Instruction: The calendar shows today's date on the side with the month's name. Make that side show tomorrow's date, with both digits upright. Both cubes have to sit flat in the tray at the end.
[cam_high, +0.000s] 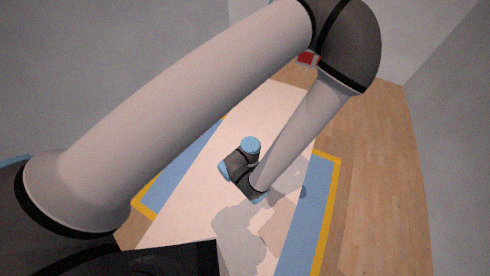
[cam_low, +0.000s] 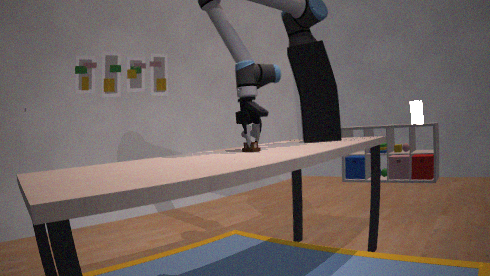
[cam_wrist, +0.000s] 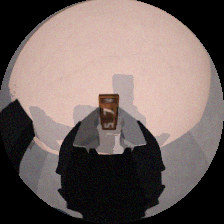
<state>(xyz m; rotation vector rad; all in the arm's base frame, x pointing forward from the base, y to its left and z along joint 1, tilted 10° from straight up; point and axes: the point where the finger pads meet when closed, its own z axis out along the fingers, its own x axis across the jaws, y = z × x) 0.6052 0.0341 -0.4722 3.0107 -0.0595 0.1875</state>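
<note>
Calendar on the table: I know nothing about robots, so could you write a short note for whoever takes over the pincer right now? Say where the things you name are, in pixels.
Pincer (cam_low: 251, 144) (cam_wrist: 108, 107): down at the calendar, fingers close together; I cannot tell whether they grip anything.
Calendar (cam_low: 256, 149) (cam_wrist: 108, 95): brown, standing on the table (cam_low: 150, 170) (cam_wrist: 110, 45). What look like a 7 (cam_wrist: 110, 112) and a 5 (cam_wrist: 108, 124) show sideways in the wrist view.
Done: cannot be confirmed; the month side is unreadable.
Left: check that side for tomorrow's date, both digits upright, both cubes flat in the tray, then probably back the pincer away.
</note>
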